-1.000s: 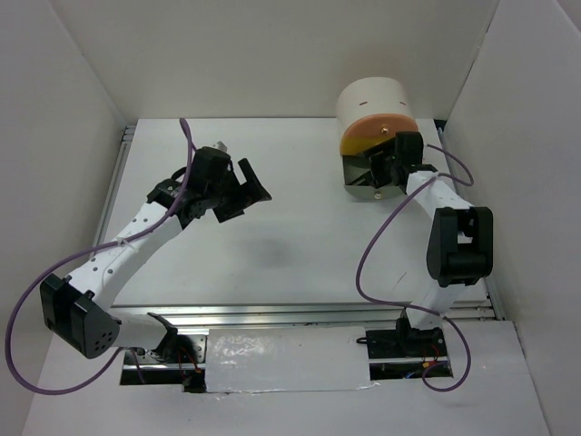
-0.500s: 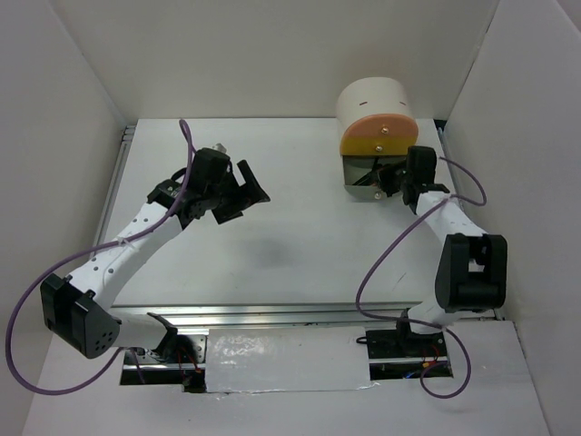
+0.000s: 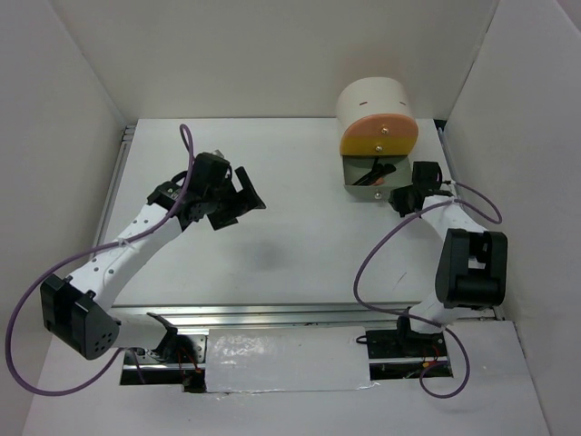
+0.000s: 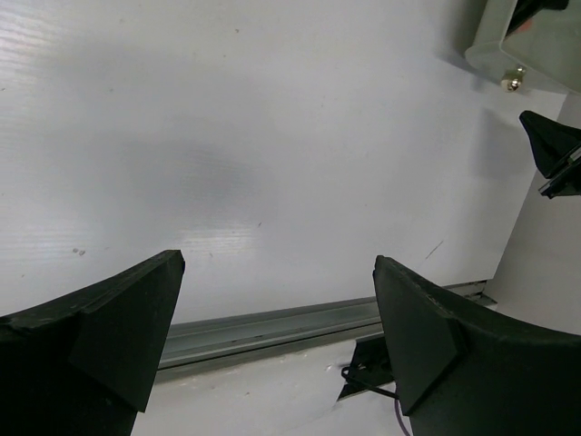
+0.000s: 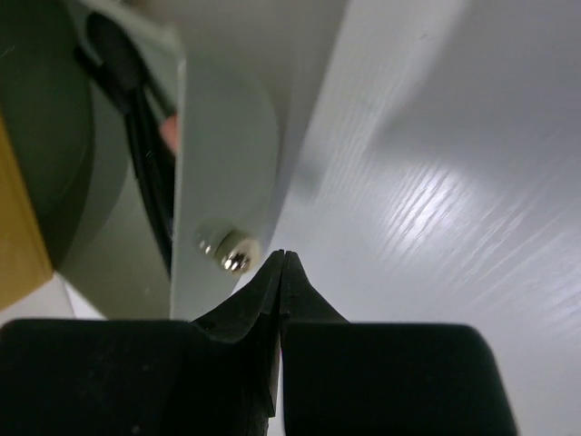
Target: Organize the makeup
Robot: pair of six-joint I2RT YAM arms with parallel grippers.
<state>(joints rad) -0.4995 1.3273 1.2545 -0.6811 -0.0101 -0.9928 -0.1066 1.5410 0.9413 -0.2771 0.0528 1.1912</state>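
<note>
**Moving with fingers shut beside the open drawer's knob, with makeup already inside**

Top external view: a cream round-topped storage box stands at the far right of the white table. Below its orange drawer front, the open drawer sticks out toward the arms. Thin black sticks lie inside it, and no makeup shows on the table itself. The right gripper is low at the drawer's right front corner, but this view does not show whether its fingers are together. The left gripper hangs over the left half of the table, well apart from the box, with its fingers spread and nothing between them.

Left wrist view: the two black fingers stand wide apart over bare table, holding nothing. A metal rail runs along the table's near edge. At the top right, a corner of the drawer and its small knob show, with the other arm's dark fingertips just below them.

Right wrist view: the fingers are pressed together to a single point, gripping nothing. That point lies just beside the knob on the pale drawer front, and contact cannot be told. Behind the front, the black sticks lie lengthwise in the drawer, with the end of a coral-pink stick beside them.
</note>
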